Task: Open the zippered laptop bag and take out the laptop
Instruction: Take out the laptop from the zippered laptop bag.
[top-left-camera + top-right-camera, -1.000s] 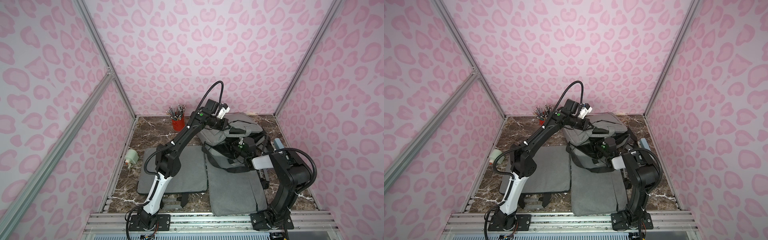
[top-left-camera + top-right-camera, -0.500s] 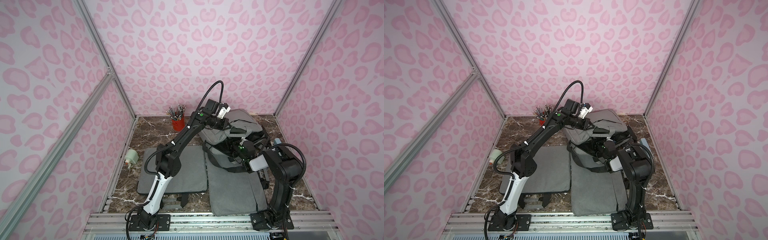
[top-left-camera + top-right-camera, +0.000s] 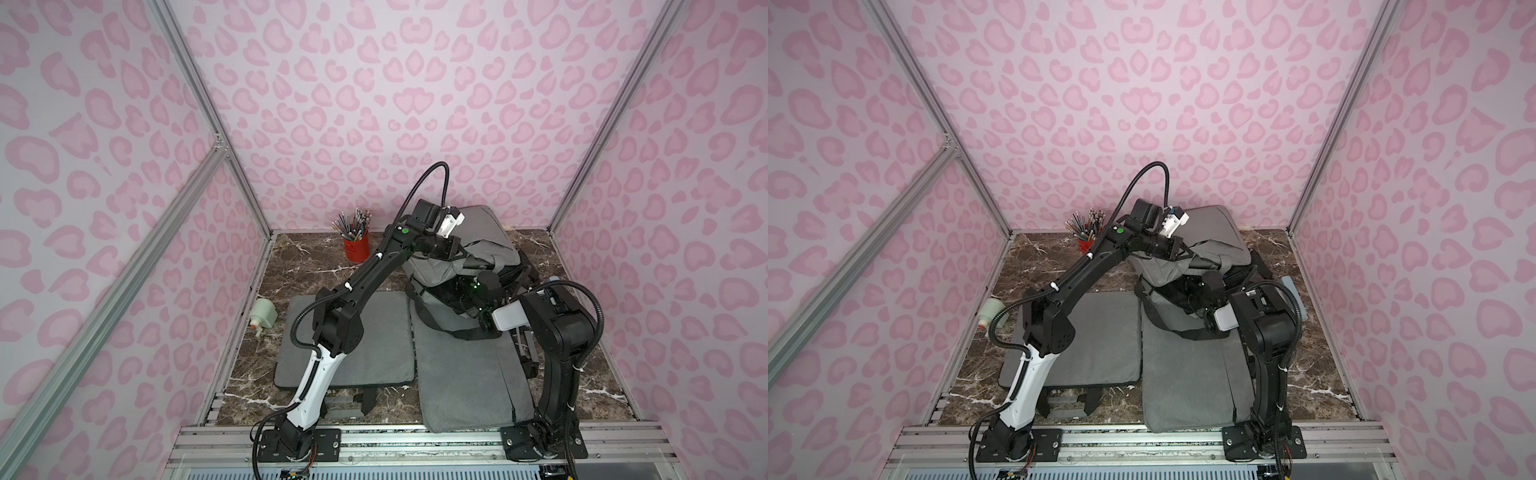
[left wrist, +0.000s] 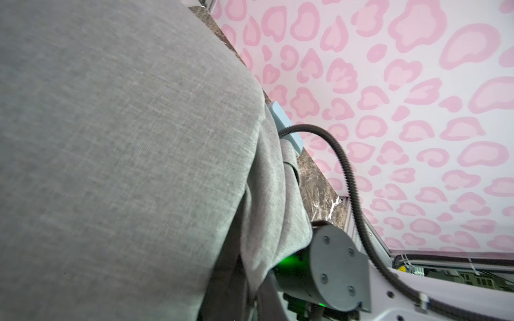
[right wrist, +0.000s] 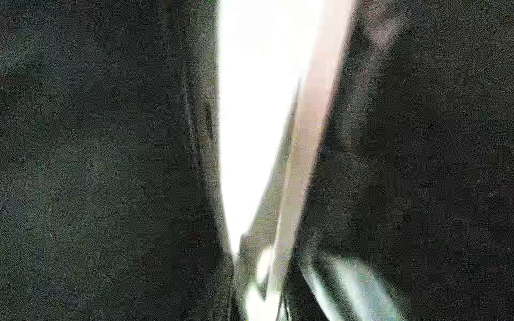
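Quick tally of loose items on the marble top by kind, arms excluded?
Grey laptop bag: 1
Grey flat pads: 2, left and right
Red pencil cup: 1
Pale green bottle: 1
Light blue item behind right arm, kind unclear: 1
Total: 6

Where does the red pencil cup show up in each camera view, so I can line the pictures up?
Top views: the red pencil cup stands at the back of the table, beside the left arm's forearm; in the other eye the arm partly covers it.
Left wrist: not in it.
Right wrist: not in it; dark and blurred.
Shared landmark: the grey laptop bag, in the top views and the left wrist view.
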Motion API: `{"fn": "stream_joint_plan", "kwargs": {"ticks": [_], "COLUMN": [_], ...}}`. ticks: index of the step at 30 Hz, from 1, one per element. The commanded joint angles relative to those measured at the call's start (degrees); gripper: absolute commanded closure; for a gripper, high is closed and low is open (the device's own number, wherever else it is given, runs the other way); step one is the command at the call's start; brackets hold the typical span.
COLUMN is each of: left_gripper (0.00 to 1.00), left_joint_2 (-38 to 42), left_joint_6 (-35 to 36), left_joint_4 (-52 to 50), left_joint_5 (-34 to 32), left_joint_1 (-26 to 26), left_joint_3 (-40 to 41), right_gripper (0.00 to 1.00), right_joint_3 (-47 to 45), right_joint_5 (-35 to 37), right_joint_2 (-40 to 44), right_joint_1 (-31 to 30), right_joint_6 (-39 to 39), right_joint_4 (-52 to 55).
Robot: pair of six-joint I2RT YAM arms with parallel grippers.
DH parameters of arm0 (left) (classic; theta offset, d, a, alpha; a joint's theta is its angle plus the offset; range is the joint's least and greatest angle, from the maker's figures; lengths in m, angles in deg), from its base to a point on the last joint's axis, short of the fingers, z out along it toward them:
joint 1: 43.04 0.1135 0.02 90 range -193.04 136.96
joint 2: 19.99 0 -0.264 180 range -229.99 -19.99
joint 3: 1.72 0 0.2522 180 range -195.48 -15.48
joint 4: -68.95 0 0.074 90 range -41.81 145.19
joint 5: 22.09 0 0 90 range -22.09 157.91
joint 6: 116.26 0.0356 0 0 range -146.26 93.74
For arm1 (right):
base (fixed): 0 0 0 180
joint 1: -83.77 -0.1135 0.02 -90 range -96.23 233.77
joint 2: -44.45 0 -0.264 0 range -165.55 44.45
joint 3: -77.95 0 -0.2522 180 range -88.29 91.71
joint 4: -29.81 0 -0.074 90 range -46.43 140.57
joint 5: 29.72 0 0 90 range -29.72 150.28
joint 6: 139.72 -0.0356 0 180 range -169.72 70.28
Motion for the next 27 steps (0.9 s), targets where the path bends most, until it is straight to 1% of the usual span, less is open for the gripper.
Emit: {"fn": "stream_joint_plan", "kwargs": {"ticks": [1, 3, 4, 7, 10, 11, 15, 19, 22, 27], "left_gripper": [0.99, 0.98, 0.98, 0.98, 0.98, 0.98, 0.98, 0.98, 0.98, 0.98], "left_joint_2": [0.1, 0.2, 0.3, 0.0, -0.1, -0.1, -0.1, -0.5, -0.6, -1.2], "left_joint_6": [-1.6, -1.3, -1.0, -1.1, -1.2, -1.1, 0.5, 1.6, 3.8, 8.3], "left_joint_4": [4.3, 3.7, 3.1, 2.6, 3.1, 3.1, 1.1, 0.0, -1.3, -4.8], "left_joint_5": [10.7, 10.1, 9.6, 9.3, 9.7, 9.6, 8.0, 7.0, 5.2, 2.8], "left_joint_1": [-0.7, -0.7, -0.6, -0.4, -0.5, -0.3, 0.1, 0.8, 1.2, 1.8], "left_joint_3": [-0.9, -1.0, -0.9, -0.9, -1.0, -0.9, -1.0, -0.8, -0.9, -0.7], "right_gripper": [0.68, 0.67, 0.68, 0.68, 0.69, 0.72, 0.88, 0.99, 1.00, 1.00], "right_joint_3": [-1.4, -3.2, -2.8, -2.1, -1.0, -0.8, -1.9, -3.5, -4.5, -6.9], "right_joint_5": [0.5, 1.3, 0.6, -0.4, -1.7, -2.0, -2.8, -3.4, -3.4, -2.6], "right_joint_2": [-2.9, -6.6, -7.1, -3.1, -3.2, -3.8, -3.0, -1.0, 1.6, 8.5], "right_joint_1": [0.0, 0.4, 0.7, 0.6, 1.0, 1.1, 1.5, 1.9, 1.9, 1.8], "right_joint_6": [-4.5, -9.5, -9.5, -3.7, -2.9, -3.1, -0.9, 0.6, 3.1, 6.6], "right_joint_4": [-7.9, -22.3, -24.1, -16.4, -15.8, -16.2, -14.7, -13.9, -12.5, -9.6]}}
